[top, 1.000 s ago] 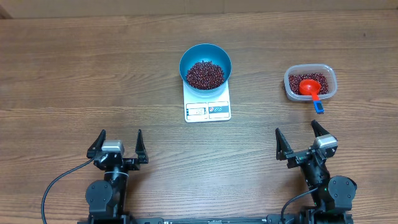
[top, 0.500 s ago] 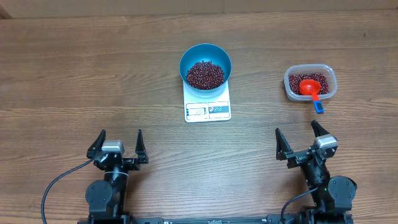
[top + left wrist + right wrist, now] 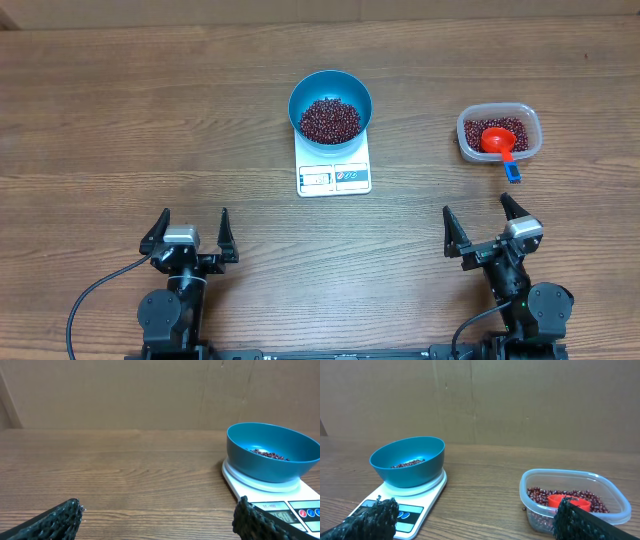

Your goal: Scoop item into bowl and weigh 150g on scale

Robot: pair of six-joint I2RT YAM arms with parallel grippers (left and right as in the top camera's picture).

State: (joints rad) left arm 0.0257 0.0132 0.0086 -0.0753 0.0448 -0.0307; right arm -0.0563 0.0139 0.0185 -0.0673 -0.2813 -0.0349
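On the wooden table (image 3: 100, 100) nothing has been moved over the last second. The left gripper (image 3: 194, 214) and right gripper (image 3: 476, 206) are held wide open, empty. The bowl (image 3: 298, 95) is seated on the scale (image 3: 335, 177), beans (image 3: 330, 119) inside; the scoop (image 3: 496, 140) is left in the tub (image 3: 463, 130), so weighing is judged complete.

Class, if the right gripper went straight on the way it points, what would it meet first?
Probably the back wall, past the clear tub, which lies ahead of the right gripper on its right side; depth is unclear.
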